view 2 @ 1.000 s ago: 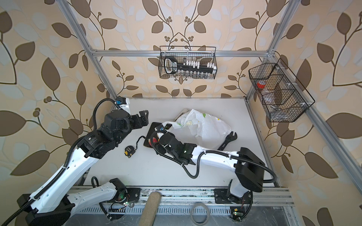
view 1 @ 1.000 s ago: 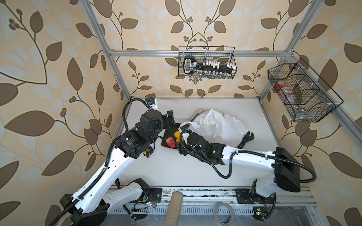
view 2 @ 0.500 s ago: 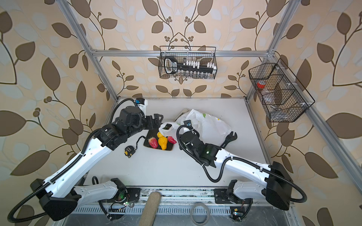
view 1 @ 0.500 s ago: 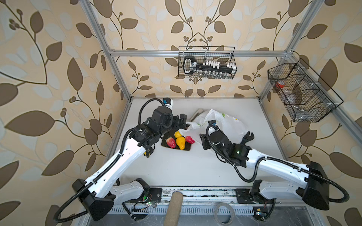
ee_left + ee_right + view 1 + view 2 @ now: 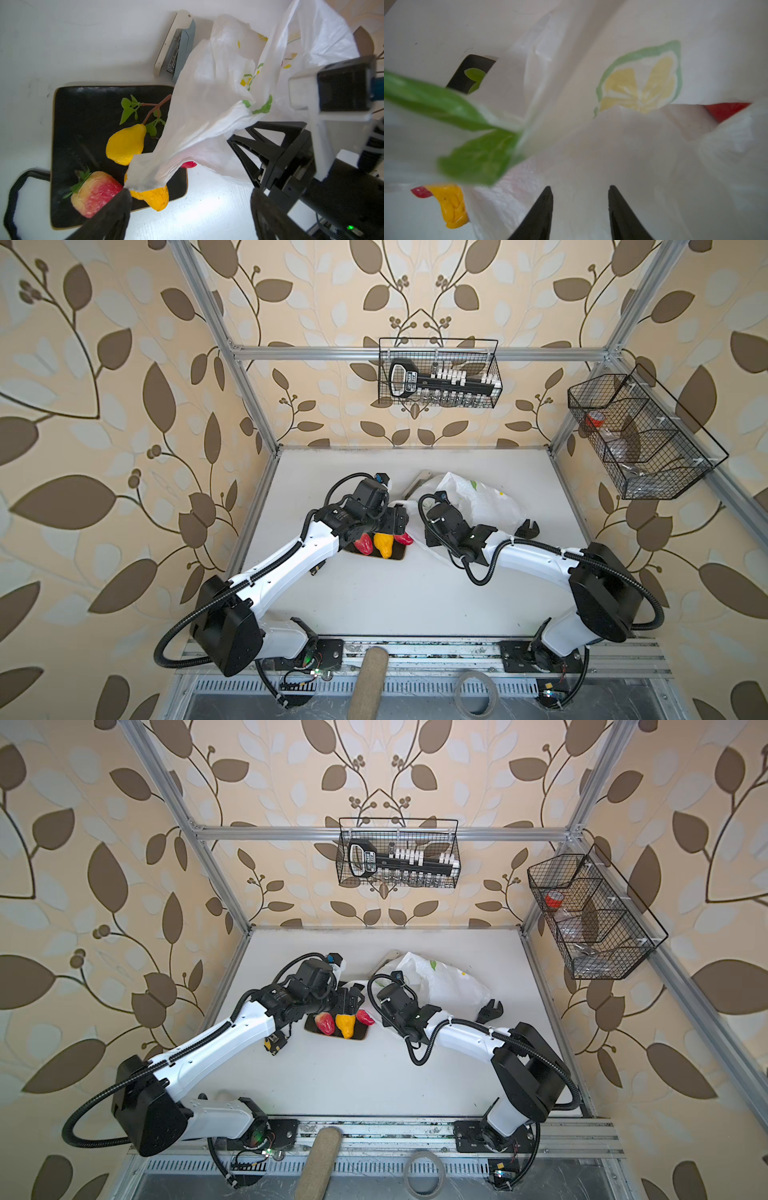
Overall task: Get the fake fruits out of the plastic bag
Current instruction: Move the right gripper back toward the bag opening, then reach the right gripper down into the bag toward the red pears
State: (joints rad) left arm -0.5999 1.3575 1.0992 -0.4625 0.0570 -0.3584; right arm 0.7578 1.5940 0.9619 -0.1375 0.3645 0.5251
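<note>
No wording can be read anywhere: the white-framed label on the black tool rack (image 5: 409, 381) in the wire basket (image 5: 494, 364) on the back wall is too small to make out, and the plastic bag (image 5: 478, 499) carries only a yellow-and-green lemon print (image 5: 639, 91), with no lettering. The left end effector (image 5: 191, 193) stands spread wide by the dark square plate (image 5: 68, 124). A drawn-out corner of the bag touches the tip of one of its fingers (image 5: 114, 212), but nothing lies clamped between the two. The right end effector (image 5: 580, 188) sits among the bag's folds with its jaws about half apart and white film filling the gap — whether that film is pinched cannot be told. The bag lies crumpled on the white tabletop (image 5: 374, 597) toward the back, just right of the plate in both top views, with one flap draped over the plate's edge. Of the fake fruits (image 5: 383, 545), a red-and-yellow strawberry (image 5: 95, 193), a yellow pear (image 5: 124, 145) with a leafy stem and a second, crumpled yellow piece (image 5: 154, 198) rest on the plate. A red one (image 5: 188, 164) peeks from under the flap, and another red piece (image 5: 724, 113) shows between folds of the bag. A grey-white stapler (image 5: 176, 47) lies beside the bag, partly under it — a black wrench (image 5: 528, 529) lies at the bag's other side.
</note>
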